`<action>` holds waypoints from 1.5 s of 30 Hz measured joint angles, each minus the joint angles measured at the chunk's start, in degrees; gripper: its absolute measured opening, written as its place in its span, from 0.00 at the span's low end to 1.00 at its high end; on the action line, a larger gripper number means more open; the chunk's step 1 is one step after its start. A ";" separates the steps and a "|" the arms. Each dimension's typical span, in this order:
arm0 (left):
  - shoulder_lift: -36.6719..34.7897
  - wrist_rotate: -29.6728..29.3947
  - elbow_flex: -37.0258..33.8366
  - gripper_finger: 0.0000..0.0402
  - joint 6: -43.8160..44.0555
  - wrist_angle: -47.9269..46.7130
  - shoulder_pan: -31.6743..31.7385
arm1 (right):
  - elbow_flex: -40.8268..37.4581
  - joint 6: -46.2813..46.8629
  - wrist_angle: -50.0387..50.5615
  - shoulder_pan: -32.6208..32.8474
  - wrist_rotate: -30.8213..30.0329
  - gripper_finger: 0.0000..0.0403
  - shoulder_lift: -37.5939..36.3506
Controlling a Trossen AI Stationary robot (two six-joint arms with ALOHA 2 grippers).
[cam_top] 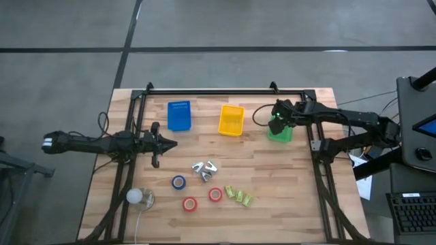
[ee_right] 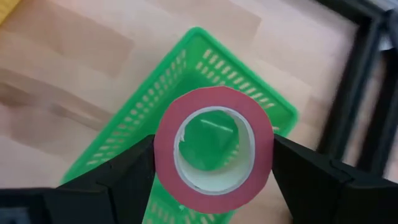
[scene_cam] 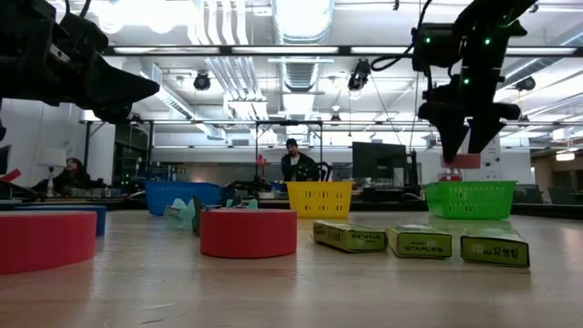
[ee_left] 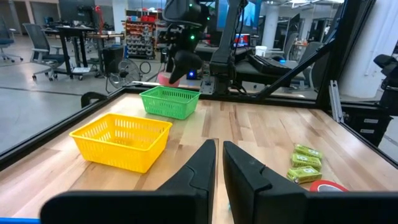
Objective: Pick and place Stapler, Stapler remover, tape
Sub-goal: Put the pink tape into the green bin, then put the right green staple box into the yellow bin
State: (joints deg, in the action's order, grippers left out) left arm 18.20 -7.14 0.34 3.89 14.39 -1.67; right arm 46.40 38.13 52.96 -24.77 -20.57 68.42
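Note:
My right gripper (cam_top: pixel 279 121) hangs over the green bin (cam_top: pixel 281 132) near the table's far right and is shut on a red tape roll (ee_right: pixel 213 149). On the near middle of the table, a blue roll (cam_top: pixel 178 182) and two red rolls (cam_top: pixel 189 203) (cam_top: pixel 215 194) lie flat. Metal staple removers (cam_top: pixel 204 169) lie just beyond them. No stapler shows. My left gripper (cam_top: pixel 163 144) waits shut above the table's left side, touching nothing. My right gripper pinches the red tape roll by its outer rim (ee_right: pixel 163 155), one finger (ee_right: pixel 124 177) on each opposite side. The fingers come from above, pointing down. The roll sits level with its hole facing up, lifted clear over the green bin (scene_cam: pixel 470 199).
A blue bin (cam_top: pixel 178 116) and a yellow bin (cam_top: pixel 231 120) stand at the far side, left of the green one. Green staple boxes (cam_top: pixel 240 197) lie near the red rolls. A white ball-like thing (cam_top: pixel 134 197) sits at the near left. Black frame rails border the table.

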 joint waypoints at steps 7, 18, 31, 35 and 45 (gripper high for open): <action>0.00 0.00 0.00 0.09 -0.01 0.00 0.00 | -2.33 -2.74 -5.88 -1.80 0.31 0.73 0.02; 0.00 0.01 0.00 0.09 0.01 0.00 0.00 | -2.74 -2.80 -7.72 -3.81 1.45 0.74 6.95; 0.00 0.00 0.00 0.09 -0.01 0.00 0.00 | -2.72 -4.94 -9.14 -5.12 0.21 0.81 14.21; 0.00 0.00 0.00 0.09 0.01 0.00 0.00 | -2.72 -4.94 -8.94 -5.14 -0.60 0.84 13.94; -0.02 0.00 0.00 0.09 0.01 0.00 0.00 | -2.67 -7.33 -8.75 -4.98 -0.58 0.89 9.31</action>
State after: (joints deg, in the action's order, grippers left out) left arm 18.18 -7.14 0.34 3.90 14.39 -1.67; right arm 43.73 30.81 44.21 -29.75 -21.15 77.74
